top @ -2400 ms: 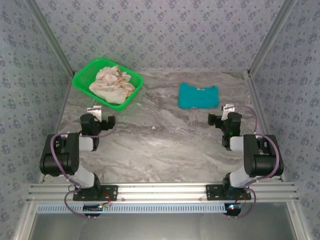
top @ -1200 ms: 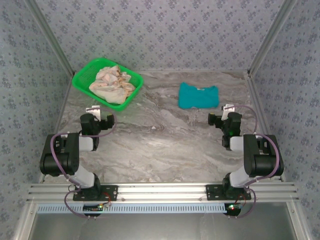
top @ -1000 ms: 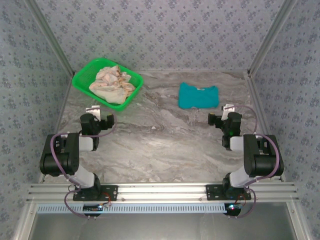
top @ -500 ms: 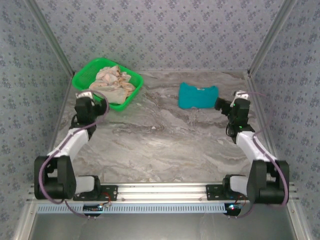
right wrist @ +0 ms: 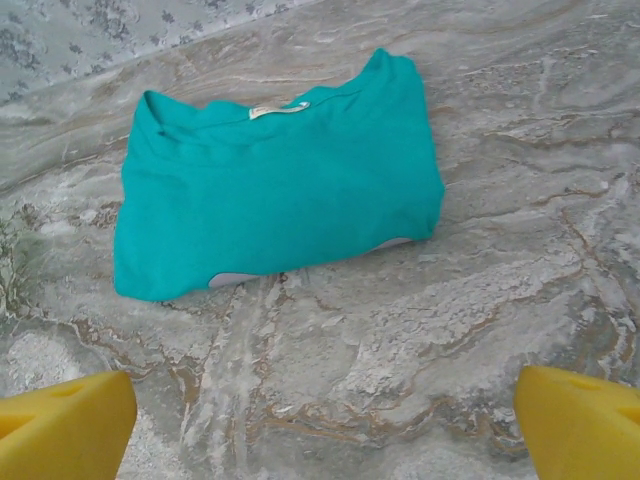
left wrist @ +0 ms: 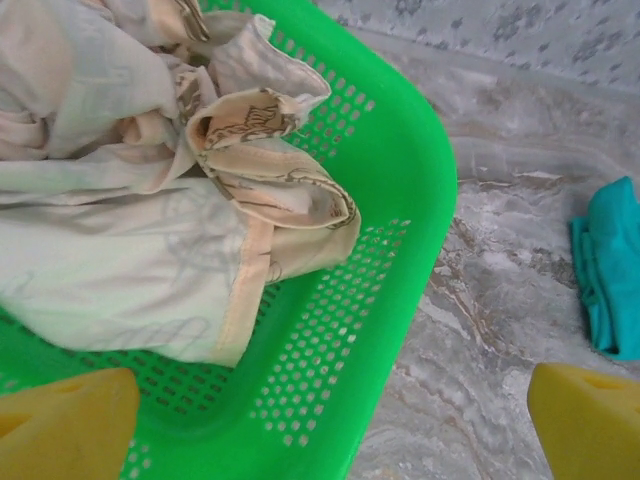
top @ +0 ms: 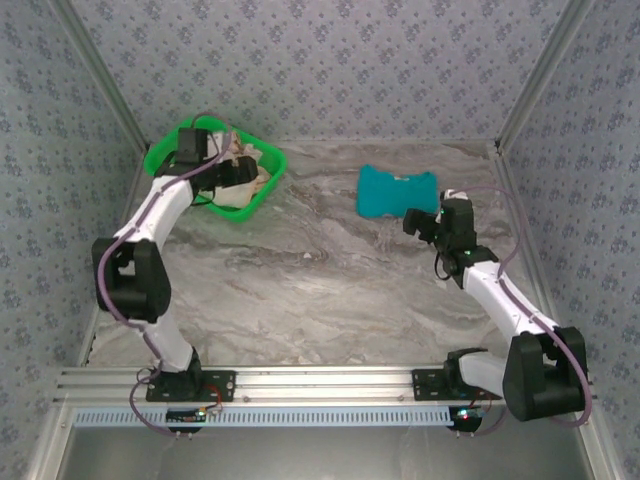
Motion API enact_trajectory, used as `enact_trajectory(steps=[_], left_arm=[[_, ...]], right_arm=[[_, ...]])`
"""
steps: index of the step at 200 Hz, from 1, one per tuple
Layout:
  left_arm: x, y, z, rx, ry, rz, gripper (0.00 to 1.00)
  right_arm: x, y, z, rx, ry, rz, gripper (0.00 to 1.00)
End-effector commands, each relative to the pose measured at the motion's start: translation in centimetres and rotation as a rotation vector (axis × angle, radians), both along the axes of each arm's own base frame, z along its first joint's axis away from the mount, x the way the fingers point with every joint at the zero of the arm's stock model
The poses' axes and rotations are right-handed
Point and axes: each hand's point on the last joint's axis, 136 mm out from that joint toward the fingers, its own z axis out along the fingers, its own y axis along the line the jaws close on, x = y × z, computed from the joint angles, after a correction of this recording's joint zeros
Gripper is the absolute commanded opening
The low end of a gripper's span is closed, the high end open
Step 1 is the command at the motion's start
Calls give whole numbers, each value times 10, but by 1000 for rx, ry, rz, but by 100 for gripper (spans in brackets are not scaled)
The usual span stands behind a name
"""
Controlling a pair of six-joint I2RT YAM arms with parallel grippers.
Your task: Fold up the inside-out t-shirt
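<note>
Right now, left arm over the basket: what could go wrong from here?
1. The t-shirt lies crumpled in the green basket; the open left gripper may pinch several layers or catch the perforated wall.
2. Lifting could drag the basket along.
3. The open right gripper faces the teal garment and might grab the wrong cloth.

T-shirt (left wrist: 110, 270) soft matt cloth; basket (left wrist: 400, 180) glossy perforated plastic; teal garment (right wrist: 275, 200) matt cloth; table (right wrist: 400, 330) smooth, probably marble-look laminate.
</note>
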Motion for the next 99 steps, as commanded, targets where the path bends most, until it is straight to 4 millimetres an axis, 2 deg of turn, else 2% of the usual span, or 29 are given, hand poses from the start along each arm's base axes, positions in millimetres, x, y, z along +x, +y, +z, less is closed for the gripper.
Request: enact_trajectory(steps=[1,24,25,29,60,67,83,90,99], left_arm=[[22,7,-3,147,34,27,100],[63,16,-31,207,87,101,100],[66,16,-26,205,76,104,100],[75,18,-28,217,73,118,100],[113,31,-58,317,108,192,100],[123,35,-58,322,99,215,100],[136,37,-80,318,119,250,99],[140,35,-88,296,126,248,92],[145,27,-91,248,124,211,69]], right_arm=[[3,0,-2,-36,28,-13,98],[6,11,-1,-28,38,16,98],[6,12,-1,-28,36,18,98],[6,13,0,-30,40,21,98],[4,23,8,-34,40,48,98],[3,24,9,-33,39,50,98],[0,26,12,-33,37,54,97],[-2,26,14,-34,34,51,96],[-5,26,16,-35,30,51,93]])
